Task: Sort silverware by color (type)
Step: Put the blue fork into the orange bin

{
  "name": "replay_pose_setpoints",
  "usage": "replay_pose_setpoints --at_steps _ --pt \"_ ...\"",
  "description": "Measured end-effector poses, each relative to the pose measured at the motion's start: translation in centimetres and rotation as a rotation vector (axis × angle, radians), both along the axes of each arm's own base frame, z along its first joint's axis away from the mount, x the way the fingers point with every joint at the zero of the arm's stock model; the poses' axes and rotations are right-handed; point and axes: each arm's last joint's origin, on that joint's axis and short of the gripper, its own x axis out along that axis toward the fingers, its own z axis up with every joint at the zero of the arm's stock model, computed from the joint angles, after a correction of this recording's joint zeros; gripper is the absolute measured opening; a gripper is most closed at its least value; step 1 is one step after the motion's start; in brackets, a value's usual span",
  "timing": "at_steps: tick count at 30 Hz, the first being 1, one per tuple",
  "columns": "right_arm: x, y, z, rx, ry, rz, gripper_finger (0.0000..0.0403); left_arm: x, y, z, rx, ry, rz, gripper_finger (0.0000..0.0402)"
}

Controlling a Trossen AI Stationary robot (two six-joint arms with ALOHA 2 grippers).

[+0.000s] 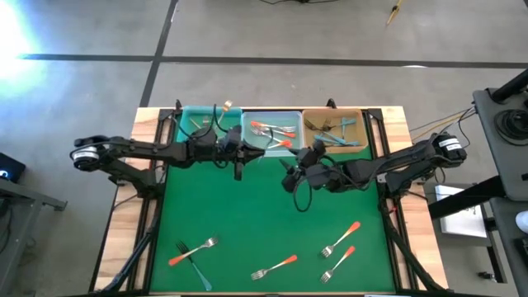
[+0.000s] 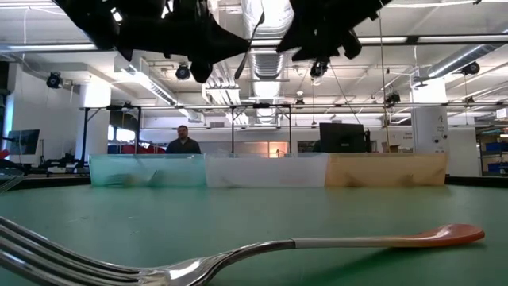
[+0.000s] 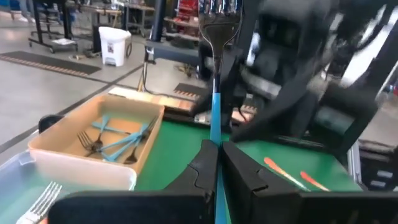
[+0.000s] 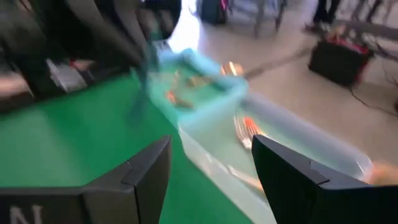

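Note:
My left gripper [image 3: 219,149] hovers above the green mat near the clear bin [image 1: 271,132], shut on a teal-handled fork [image 3: 216,74] whose tines [image 3: 217,18] point up. My right gripper [image 4: 211,149] is open and holds nothing; it hangs above the mat [image 1: 290,177] in front of the right end of the clear bin. Three orange-handled forks [image 1: 274,266], [image 1: 340,239], [image 1: 338,262] lie flat on the near part of the mat. A further orange one [image 1: 194,250] lies crossed with a teal one [image 1: 198,272]. My left gripper pinches the fork's teal handle [image 3: 216,134] between its two fingers. The fork stands across the fingers, tines up. It is lifted clear of the mat.
Three bins stand in a row at the mat's far edge: teal [image 1: 206,124], clear with orange-handled forks, tan [image 3: 106,140] with teal-handled forks. The two arms are close together over the mat's far half. A person [image 2: 184,141] is in the room behind.

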Motion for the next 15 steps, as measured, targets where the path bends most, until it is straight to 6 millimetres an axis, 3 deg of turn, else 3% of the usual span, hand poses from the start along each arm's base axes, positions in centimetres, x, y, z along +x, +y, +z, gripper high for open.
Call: replay_pose_setpoints --at_steps 6,15 --pt "0.7 0.1 1.4 -0.006 -0.232 0.122 0.0215 0.4 0.0 -0.5 0.005 -0.008 -0.002 0.0" --pt "0.9 -1.0 1.5 0.025 -0.272 0.098 0.0215 0.6 -0.3 -0.5 0.01 -0.03 -0.01 0.0"
